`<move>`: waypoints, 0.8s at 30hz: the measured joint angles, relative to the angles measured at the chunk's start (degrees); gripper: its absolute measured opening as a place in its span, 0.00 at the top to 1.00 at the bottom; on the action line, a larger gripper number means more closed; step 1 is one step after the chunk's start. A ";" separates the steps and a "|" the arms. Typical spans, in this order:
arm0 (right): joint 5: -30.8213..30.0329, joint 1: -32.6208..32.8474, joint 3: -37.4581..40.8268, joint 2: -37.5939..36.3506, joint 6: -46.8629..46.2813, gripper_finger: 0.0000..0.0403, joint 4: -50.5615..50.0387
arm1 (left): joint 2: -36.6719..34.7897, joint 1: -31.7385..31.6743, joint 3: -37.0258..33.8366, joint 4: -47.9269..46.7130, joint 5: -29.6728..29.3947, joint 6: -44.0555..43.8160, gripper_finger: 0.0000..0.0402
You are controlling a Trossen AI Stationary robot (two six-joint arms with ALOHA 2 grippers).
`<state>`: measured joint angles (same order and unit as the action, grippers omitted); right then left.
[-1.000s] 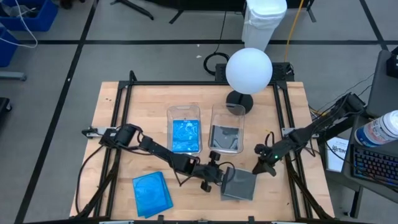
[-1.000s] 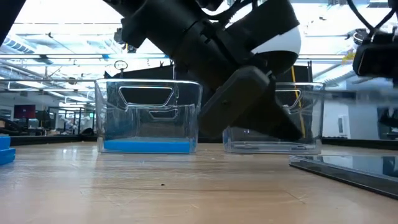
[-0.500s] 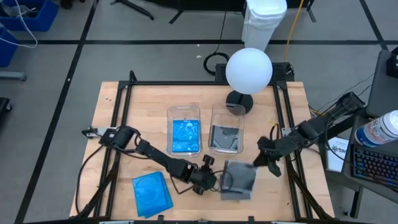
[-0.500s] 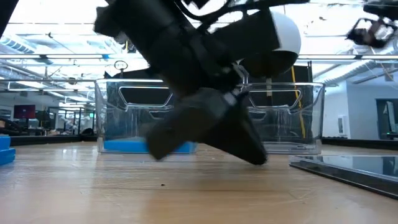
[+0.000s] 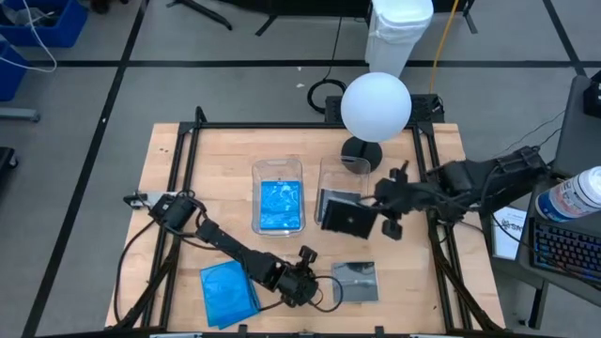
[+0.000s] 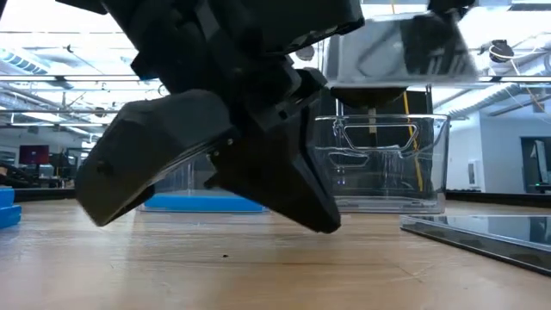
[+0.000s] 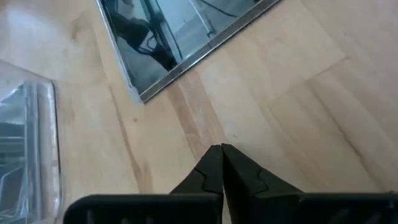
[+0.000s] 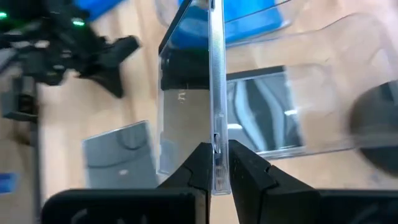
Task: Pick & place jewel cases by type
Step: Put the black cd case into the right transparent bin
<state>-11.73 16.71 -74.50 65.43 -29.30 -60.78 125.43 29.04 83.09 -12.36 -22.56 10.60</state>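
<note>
My right gripper (image 5: 370, 219) is shut on a dark grey jewel case (image 5: 346, 218), held in the air over the right clear tub (image 5: 343, 169). The left tub (image 5: 278, 167) holds a blue jewel case (image 5: 278, 202). Another grey jewel case (image 5: 357, 282) lies flat on the table near the front edge. A stack of blue jewel cases (image 5: 228, 293) lies at the front left. My left gripper (image 5: 315, 284) is shut and holds nothing. It sits low over the table between the blue stack and the grey case. My right gripper pinches the held case at one edge (image 8: 215, 163), one finger on each flat face. The fingers come from the table's right, slanting down. The case reaches out beyond the fingertips, tilted, and is lifted clear of the tub and the table.
A lamp with a white globe (image 5: 376, 105) and a dark round base (image 5: 362, 150) stands just behind the right tub. Black frame rails (image 5: 188, 188) run along the table's sides. Bare wood shows at the far left and far right of the tubs.
My right gripper has risen from the table's front right with the grey case and carried it toward the far edge and the left, over the right tub, turning as it went. My left gripper has drawn away from the grey case on the table, toward the near-left.
</note>
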 joint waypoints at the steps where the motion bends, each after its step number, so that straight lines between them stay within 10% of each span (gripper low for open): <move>1: -0.06 -1.24 -1.41 1.39 1.80 0.93 -0.79 | 0.00 0.12 0.00 0.08 -0.03 0.21 0.99; 24: 12.02 -23.55 -1.69 19.19 19.69 0.93 0.91 | 0.02 -0.13 0.00 -2.76 -0.01 -0.49 0.94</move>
<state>0.29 -6.84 -76.19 84.62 -9.62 -59.87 125.45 28.91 83.09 -15.12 -22.57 10.11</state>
